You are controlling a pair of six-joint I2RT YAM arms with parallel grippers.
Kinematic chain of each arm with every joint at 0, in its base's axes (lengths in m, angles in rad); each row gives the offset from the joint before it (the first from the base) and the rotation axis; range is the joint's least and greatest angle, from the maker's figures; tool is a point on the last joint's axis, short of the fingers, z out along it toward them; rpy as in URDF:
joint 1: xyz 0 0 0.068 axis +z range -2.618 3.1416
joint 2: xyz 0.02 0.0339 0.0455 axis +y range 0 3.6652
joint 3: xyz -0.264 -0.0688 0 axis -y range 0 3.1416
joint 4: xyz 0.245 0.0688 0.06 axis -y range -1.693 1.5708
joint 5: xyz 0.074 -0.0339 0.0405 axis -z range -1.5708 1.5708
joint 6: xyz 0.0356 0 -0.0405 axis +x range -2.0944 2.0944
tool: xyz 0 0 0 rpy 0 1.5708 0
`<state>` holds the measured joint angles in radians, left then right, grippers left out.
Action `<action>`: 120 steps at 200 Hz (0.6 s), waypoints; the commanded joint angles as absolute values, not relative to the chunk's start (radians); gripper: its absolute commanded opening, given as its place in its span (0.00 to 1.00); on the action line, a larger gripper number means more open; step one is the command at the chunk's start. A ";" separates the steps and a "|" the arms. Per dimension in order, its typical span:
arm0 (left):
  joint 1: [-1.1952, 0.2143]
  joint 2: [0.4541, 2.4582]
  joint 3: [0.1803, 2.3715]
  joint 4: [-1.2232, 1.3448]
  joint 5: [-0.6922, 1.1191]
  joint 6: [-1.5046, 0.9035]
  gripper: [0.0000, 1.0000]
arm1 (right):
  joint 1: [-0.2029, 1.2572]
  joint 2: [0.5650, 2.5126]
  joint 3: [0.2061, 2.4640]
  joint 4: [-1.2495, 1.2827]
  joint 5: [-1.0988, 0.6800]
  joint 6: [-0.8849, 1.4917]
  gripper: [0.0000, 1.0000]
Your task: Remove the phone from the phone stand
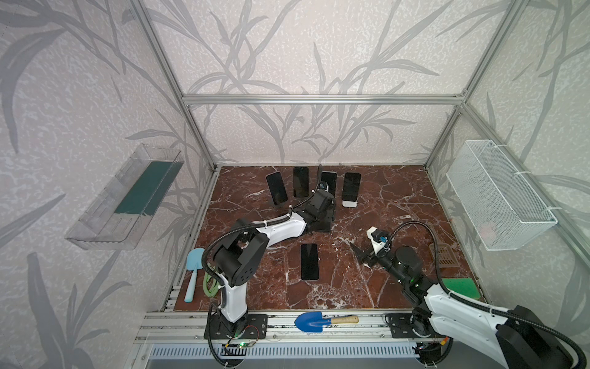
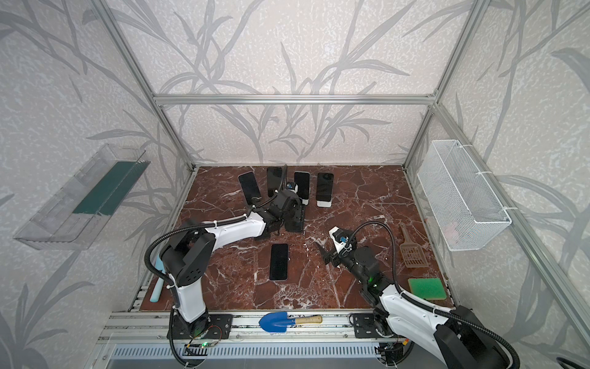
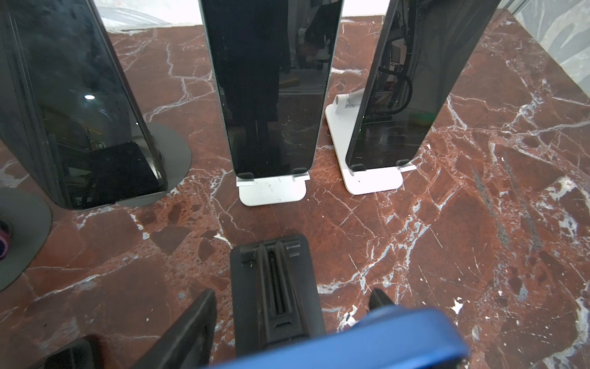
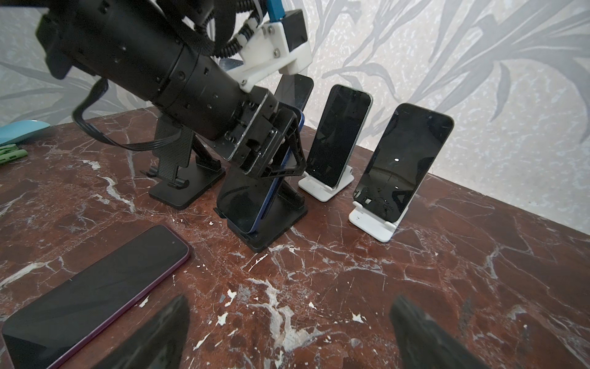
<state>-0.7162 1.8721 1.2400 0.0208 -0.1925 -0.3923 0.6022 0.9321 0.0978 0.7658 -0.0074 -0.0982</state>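
A blue-edged phone (image 4: 245, 204) with a dark screen leans over the black phone stand (image 4: 281, 223), its lower end at the stand's front lip. My left gripper (image 4: 281, 153) is shut on the phone's sides, near its upper half. In the left wrist view the phone's blue edge (image 3: 367, 345) runs blurred across the fingers, and the stand's bare back rest (image 3: 274, 281) shows beyond it. In both top views the left gripper (image 1: 322, 204) (image 2: 287, 204) covers the phone. My right gripper (image 1: 359, 254) (image 4: 287, 319) hovers open over bare marble, holding nothing.
Several more phones lean in stands along the back wall (image 1: 276, 188) (image 1: 351, 188). One phone lies flat (image 1: 309, 262) mid-table, and an empty black stand (image 4: 178, 172) is beside the held one. A blue trowel (image 1: 308, 321), green sponge (image 1: 459, 287), brown scoop (image 1: 443, 255) and wire basket (image 1: 498, 195) surround the work area.
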 commanded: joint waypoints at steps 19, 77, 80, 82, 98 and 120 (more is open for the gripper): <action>-0.716 1.768 1.242 0.028 -0.212 -0.371 0.61 | 0.604 0.925 0.123 0.788 0.003 -0.089 0.97; -0.739 1.701 1.245 0.000 -0.205 -0.390 0.59 | 0.604 0.909 0.113 0.796 0.012 -0.092 0.97; -0.740 1.698 1.242 0.000 -0.201 -0.392 0.58 | 0.604 0.904 0.110 0.799 0.012 -0.093 0.97; -0.742 1.696 1.239 0.000 -0.200 -0.394 0.58 | 0.605 0.902 0.108 0.802 0.012 -0.093 0.97; -0.761 1.674 1.224 -0.017 -0.200 -0.410 0.58 | 0.604 0.861 0.081 0.827 0.018 -0.100 0.96; -0.794 1.624 1.179 -0.036 -0.214 -0.432 0.58 | 0.604 0.775 0.050 0.812 0.028 -0.107 0.94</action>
